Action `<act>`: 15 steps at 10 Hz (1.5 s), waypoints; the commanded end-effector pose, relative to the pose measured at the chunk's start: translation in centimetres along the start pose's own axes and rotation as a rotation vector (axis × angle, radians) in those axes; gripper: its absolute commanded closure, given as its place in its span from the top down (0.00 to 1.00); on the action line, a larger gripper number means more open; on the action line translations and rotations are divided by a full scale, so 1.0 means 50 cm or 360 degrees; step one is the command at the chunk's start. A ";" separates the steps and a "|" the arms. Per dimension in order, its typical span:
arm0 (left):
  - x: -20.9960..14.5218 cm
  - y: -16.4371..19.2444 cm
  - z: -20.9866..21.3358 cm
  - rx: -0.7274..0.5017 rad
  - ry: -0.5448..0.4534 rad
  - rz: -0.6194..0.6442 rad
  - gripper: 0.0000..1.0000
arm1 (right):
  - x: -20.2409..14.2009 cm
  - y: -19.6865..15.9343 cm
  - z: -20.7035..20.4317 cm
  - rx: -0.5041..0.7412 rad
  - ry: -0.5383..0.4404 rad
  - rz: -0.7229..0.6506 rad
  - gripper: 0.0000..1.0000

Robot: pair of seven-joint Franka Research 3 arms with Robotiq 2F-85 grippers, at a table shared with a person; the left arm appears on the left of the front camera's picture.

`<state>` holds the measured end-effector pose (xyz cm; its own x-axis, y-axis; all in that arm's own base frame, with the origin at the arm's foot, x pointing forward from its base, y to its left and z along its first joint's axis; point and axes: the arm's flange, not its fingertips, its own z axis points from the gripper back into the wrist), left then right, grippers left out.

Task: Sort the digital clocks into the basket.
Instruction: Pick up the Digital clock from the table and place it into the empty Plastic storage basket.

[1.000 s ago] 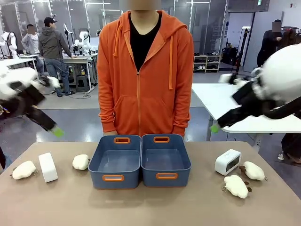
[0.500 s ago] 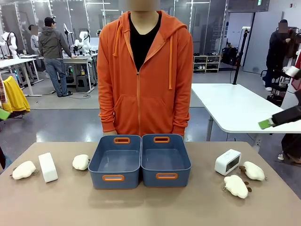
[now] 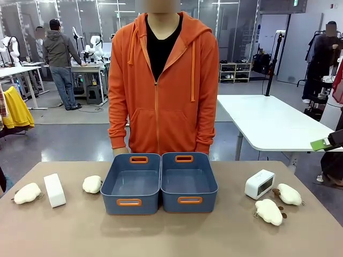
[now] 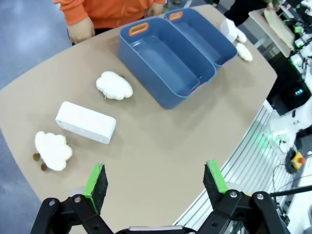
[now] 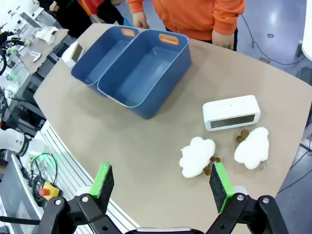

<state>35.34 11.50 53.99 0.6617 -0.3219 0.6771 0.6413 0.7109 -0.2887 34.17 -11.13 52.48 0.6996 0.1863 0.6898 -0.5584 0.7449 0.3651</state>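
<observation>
Two blue-grey baskets stand side by side mid-table, one on the left (image 3: 110, 199) and one on the right (image 3: 210, 197), both empty. One white digital clock (image 3: 54, 189) lies left of them and another (image 3: 259, 184) stands to the right. High above the table's left end, my left gripper (image 4: 155, 179) is open, with the left clock (image 4: 86, 122) lying below it. Over the right end my right gripper (image 5: 161, 180) is open too, above the right clock (image 5: 231, 112). One of its green fingertips (image 3: 320, 144) pokes in at the front view's right edge.
Cream plush toys lie on both sides of the baskets: two on the left (image 3: 27, 193) (image 3: 92, 184) and two on the right (image 3: 289, 194) (image 3: 269, 211). A person in an orange hoodie (image 3: 163, 85) stands at the far edge, hands down by the table.
Both arms have swung outward out of the front view: the left arm is gone from the left side, and of the right arm only a green fingertip is left at the right edge.
</observation>
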 end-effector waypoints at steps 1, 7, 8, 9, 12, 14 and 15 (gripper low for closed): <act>0.006 -0.006 -0.005 0.0025 -0.0077 -0.0024 1.00 | 0.008 0.004 -0.016 -0.0008 -0.0014 -0.0037 1.00; 0.000 0.000 0.000 0.0000 0.0000 0.0000 1.00 | 0.000 0.000 0.000 0.0000 0.0000 0.0000 1.00; 0.000 0.000 0.000 0.0000 0.0000 0.0000 1.00 | 0.000 0.000 0.000 0.0000 0.0000 0.0000 1.00; 0.000 0.000 0.000 0.0000 0.0000 0.0000 1.00 | 0.000 0.000 0.000 0.0000 0.0000 0.0000 1.00; 0.000 0.000 0.000 0.0000 0.0000 0.0000 1.00 | 0.000 0.000 0.000 0.0000 0.0000 0.0000 1.00; 0.000 0.000 0.000 0.0000 0.0000 0.0000 1.00 | 0.000 0.000 0.000 0.0000 0.0000 0.0000 1.00; 0.000 0.000 0.000 0.0000 0.0000 0.0000 1.00 | 0.000 0.000 0.000 0.0000 0.0000 0.0000 1.00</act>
<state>35.36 11.41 54.03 0.6723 -0.3161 0.6694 0.6266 0.7246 -0.2870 34.04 -11.05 52.53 0.7153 0.1769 0.6761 -0.5386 0.7560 0.3720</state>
